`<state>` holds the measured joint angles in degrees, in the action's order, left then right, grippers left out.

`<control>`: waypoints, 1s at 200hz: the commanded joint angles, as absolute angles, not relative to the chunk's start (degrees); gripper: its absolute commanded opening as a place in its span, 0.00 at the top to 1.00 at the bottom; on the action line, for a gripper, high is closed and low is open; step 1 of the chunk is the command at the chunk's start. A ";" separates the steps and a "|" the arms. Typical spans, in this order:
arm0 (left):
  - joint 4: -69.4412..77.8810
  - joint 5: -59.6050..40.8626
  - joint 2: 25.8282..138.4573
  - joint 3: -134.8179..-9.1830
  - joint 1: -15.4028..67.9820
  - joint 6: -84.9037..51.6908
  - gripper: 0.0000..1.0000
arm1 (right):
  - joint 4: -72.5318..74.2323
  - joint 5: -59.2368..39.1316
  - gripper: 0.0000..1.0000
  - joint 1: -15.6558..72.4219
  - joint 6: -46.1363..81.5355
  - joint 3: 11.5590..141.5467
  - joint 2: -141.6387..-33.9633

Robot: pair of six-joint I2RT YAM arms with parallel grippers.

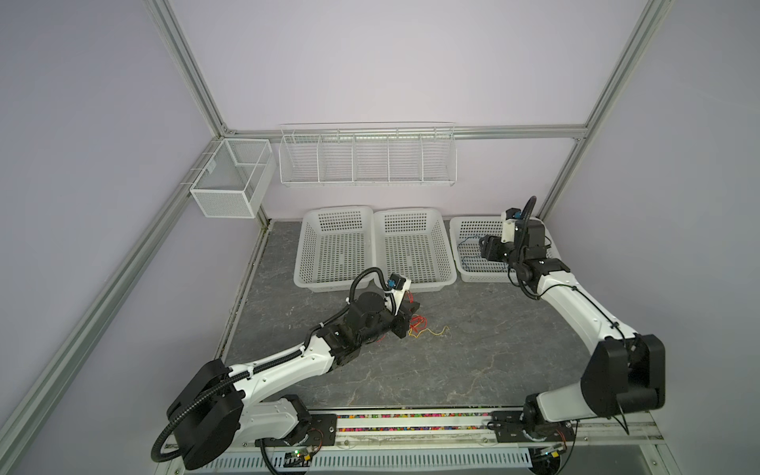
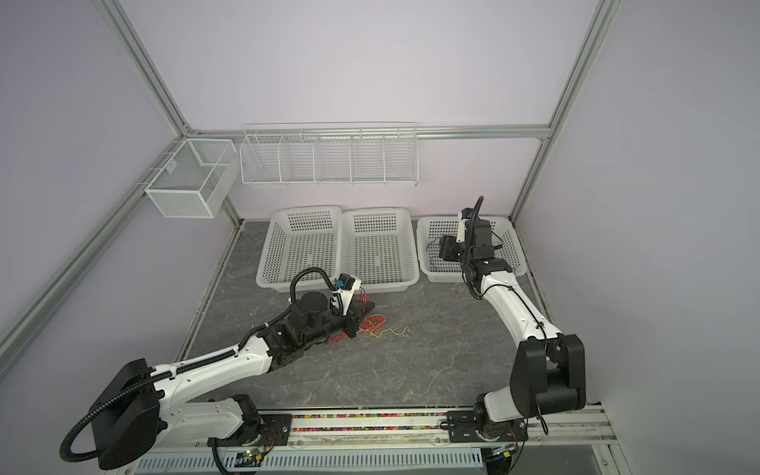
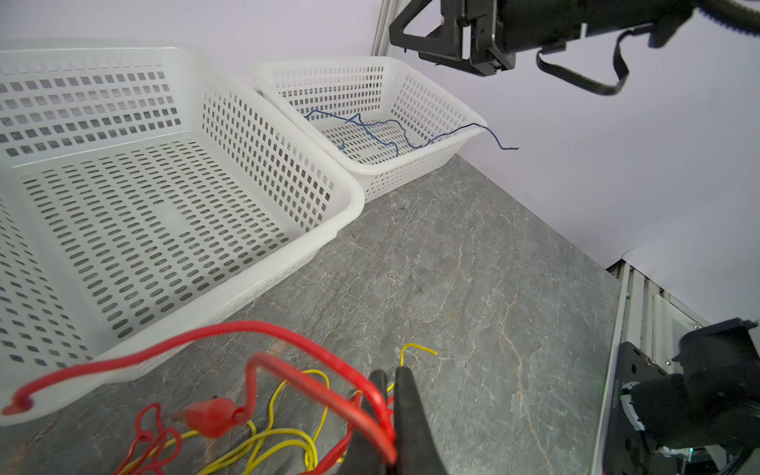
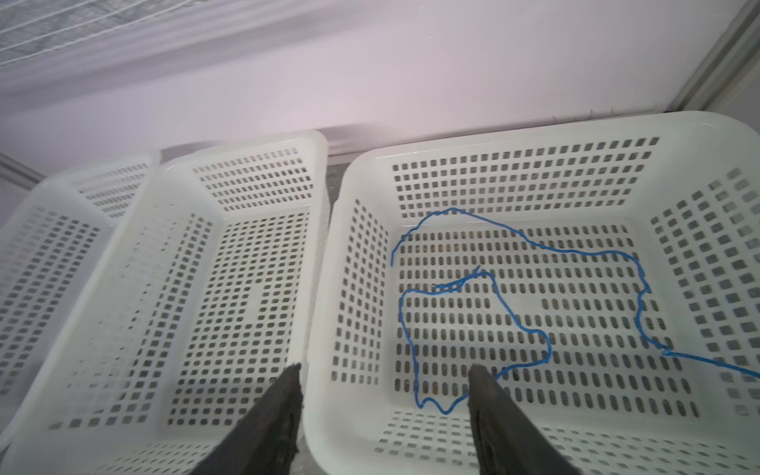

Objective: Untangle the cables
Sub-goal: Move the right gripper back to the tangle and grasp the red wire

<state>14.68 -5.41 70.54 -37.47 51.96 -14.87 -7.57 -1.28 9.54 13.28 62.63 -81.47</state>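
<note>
Blue cable [image 4: 528, 328] lies in the rightmost of 3 baskets [image 4: 534, 131] below the wide-spread right gripper [image 4: 383, 366]; left gripper [image 3: 390, 372] pinches the red cable [image 3: 246, 327] beside yellow [image 3: 417, 347].

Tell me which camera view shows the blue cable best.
The right wrist view: the blue cable lies large and nearly whole in its white basket. The left wrist view shows it smaller, one end over the rim; both top views catch only small bits.
</note>
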 commanded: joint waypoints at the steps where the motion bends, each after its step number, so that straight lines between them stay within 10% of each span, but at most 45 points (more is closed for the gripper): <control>1: 14.79 -4.70 70.96 -40.82 51.16 -18.13 1.00 | -5.21 -4.87 0.35 12.98 13.96 56.63 -77.54; 95: 9.08 1.56 70.47 -44.96 50.65 -23.13 1.00 | -2.30 -13.19 0.40 33.15 8.31 42.33 -60.89; 200: 5.48 4.92 69.89 -47.54 50.45 -26.98 1.00 | 2.01 -11.78 0.59 47.25 7.35 42.65 -68.87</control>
<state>6.31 3.90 70.83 -45.71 50.83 -25.30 -1.17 -13.10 45.58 8.25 42.72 -66.61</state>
